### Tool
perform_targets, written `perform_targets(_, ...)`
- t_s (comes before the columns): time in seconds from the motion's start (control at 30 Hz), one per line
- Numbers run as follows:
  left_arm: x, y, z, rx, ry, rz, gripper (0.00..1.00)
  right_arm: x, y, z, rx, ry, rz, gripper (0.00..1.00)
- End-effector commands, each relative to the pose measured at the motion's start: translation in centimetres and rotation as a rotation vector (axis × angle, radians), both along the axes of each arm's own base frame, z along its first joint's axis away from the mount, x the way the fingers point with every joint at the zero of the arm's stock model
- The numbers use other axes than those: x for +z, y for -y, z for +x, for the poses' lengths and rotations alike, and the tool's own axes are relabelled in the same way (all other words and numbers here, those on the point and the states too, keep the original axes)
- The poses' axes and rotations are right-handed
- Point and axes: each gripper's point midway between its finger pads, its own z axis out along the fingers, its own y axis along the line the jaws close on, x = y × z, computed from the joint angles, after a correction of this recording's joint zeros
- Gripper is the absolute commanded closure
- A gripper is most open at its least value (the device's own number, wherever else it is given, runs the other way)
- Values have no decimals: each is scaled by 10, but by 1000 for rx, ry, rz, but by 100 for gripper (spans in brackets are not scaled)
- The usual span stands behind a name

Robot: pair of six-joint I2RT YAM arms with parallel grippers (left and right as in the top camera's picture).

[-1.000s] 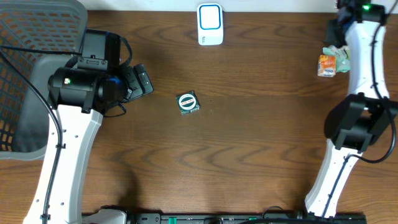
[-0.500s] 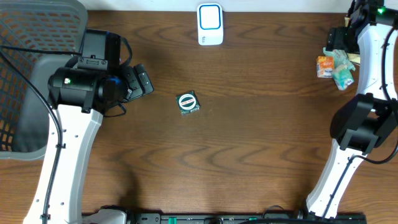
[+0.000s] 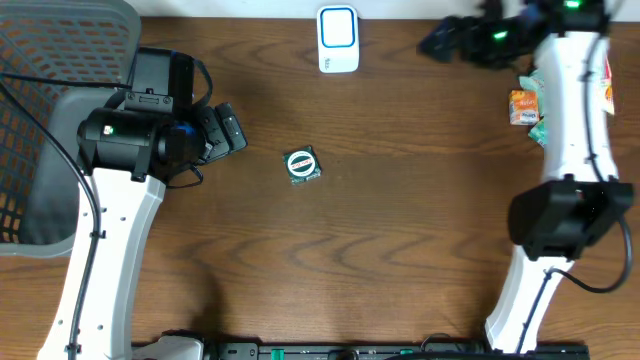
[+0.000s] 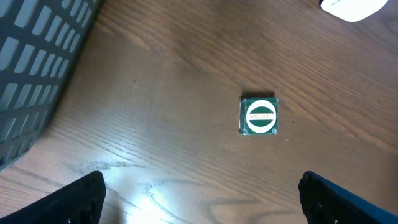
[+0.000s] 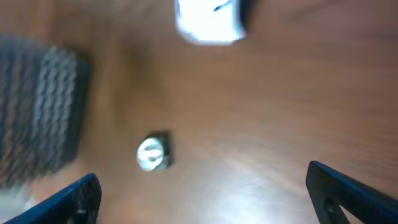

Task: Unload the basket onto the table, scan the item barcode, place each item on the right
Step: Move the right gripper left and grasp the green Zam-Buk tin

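Presently, two arms stand at a wooden table (image 3: pixel 400 260).

Left arm (image 3: pixel 112 215): rises from the near edge and bends at the wrist, so the left claw (image 3: pixel 230 127) points toward the middle of the table. Its jaws are spread wide with nothing between them. The wrist view shows only the dark fingertips (image 4: pixel 78 199), at the lower corners.

Right arm (image 3: pixel 565 110): reaches along the right side to the far edge, then turns inward. The right claw (image 3: pixel 440 42) is blurred above the wood, its jaws wide apart and empty.

Green square packet (image 3: pixel 302 165), round white label: lies flat on bare wood, ahead of the left claw and slightly to its right. It is well apart from the right claw, ahead and to its left.

White scanner (image 3: pixel 338 39): ahead of the right claw, not touching it.

Grey mesh basket (image 3: pixel 40 120): behind the left claw.

Snack packets (image 3: pixel 527 105): behind the right claw, beside its arm.
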Motion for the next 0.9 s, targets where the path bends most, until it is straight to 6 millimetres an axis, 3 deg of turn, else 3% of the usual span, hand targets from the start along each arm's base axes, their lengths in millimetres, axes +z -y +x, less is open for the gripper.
perform_targets(0.0, 4, -2, 0, 1, 11, 10, 3, -26, -71, -26, 217, -29, -27, 1)
perform_targets(0.17, 4, -2, 0, 1, 11, 10, 2, -90, -125, -48, 205, -137, -270, 1)
perform_targets(0.33, 4, -2, 0, 1, 11, 10, 2, -127, -180, -73, 262, -159, -351, 1)
perform_targets(0.47, 4, -2, 0, 1, 11, 10, 2, -144, -188, -82, 183, -144, -514, 1)
perform_targets(0.67, 4, -2, 0, 1, 11, 10, 2, -156, -212, -100, 178, -143, -528, 1)
perform_targets(0.73, 4, -2, 0, 1, 11, 10, 2, -171, -221, -111, 194, -151, -534, 1)
perform_targets(0.87, 4, -2, 0, 1, 11, 10, 2, -184, -223, -117, 214, -152, -551, 1)
